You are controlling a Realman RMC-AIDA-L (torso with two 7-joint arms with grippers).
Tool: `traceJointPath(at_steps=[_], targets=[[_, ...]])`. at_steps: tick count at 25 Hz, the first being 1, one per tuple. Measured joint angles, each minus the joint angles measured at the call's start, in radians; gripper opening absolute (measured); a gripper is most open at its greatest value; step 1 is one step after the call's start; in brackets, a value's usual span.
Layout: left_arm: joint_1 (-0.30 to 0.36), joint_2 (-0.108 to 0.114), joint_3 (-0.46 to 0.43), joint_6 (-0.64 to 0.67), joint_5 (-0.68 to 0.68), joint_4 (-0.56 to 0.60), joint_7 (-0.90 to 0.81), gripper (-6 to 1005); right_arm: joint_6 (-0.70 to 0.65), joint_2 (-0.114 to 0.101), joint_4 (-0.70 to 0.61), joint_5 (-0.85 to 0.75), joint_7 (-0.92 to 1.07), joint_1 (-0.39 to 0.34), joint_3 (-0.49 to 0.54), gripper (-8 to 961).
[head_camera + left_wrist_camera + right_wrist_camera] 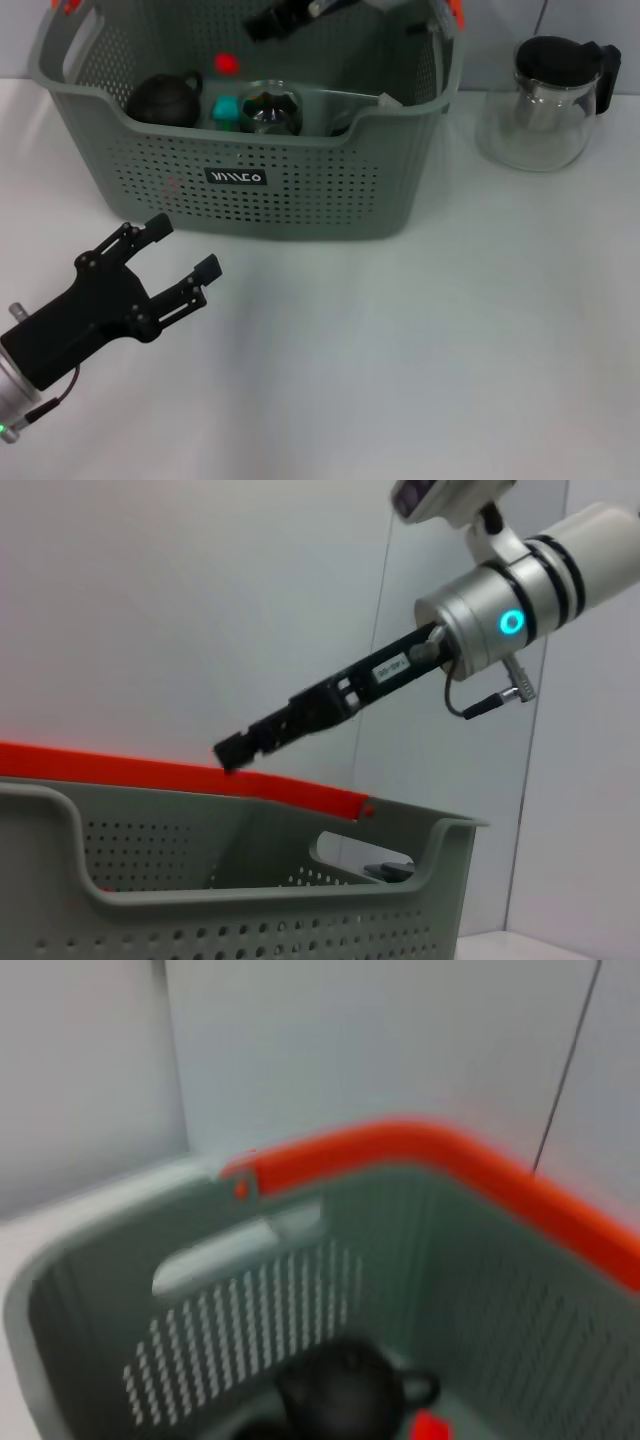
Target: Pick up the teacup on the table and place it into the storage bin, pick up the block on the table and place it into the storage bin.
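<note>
Bin at 12 o'clock on surface; dark teapot, glass cup, teal piece and red piece already inside. Which is teacup or block: cannot tell. Left tool at 8 o'clock, fingers spread, empty. Right tool over bin's far rim, finger state unclear. Judgement: drop-off step, near done. Next: right arm clears bin without clipping rim. Glass pot at 2 o'clock, outside.
</note>
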Motion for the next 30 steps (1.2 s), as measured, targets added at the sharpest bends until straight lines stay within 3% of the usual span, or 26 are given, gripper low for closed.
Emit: traceJointPath(at_steps=[2,5,7,10,12,17,20,22,27,30], targets=[[0.001,0.0,0.0,0.0,0.0,0.0,0.0,843,-0.018,0.007,-0.113,0.084,-0.064,-0.09,-0.003,258],[0.005,0.001,0.0,0.0,0.001,0.001,0.0,843,-0.089,0.007,-0.351,0.361,-0.295,-0.325,-0.041,523],[0.012,0.003,0.006,0.004,0.007,0.006,0.0,843,-0.186,-0.001,-0.448,0.632,-0.519,-0.485,-0.056,609],[0.017,0.009,0.027,0.043,0.035,0.031,-0.006,843,-0.386,-0.007,-0.519,0.888,-0.766,-0.686,-0.03,738],[0.018,0.019,0.035,0.094,0.07,0.055,-0.017,843,-0.529,-0.012,-0.546,0.958,-0.87,-0.798,0.003,807],[0.003,0.052,0.05,0.239,0.19,0.153,-0.09,843,-0.808,-0.002,-0.505,0.915,-1.053,-0.995,0.131,945],[-0.025,0.071,0.068,0.299,0.271,0.183,-0.111,843,-0.847,-0.002,-0.397,0.854,-1.143,-1.046,0.191,944],[-0.048,0.077,0.092,0.305,0.31,0.185,-0.119,843,-0.852,-0.006,-0.306,0.776,-1.191,-1.042,0.212,944],[-0.105,0.072,0.215,0.289,0.343,0.161,-0.117,843,-0.863,-0.001,-0.07,0.652,-1.383,-0.965,0.216,945],[-0.133,0.07,0.237,0.261,0.345,0.13,-0.11,843,-0.844,0.0,0.027,0.621,-1.433,-0.917,0.215,945]])
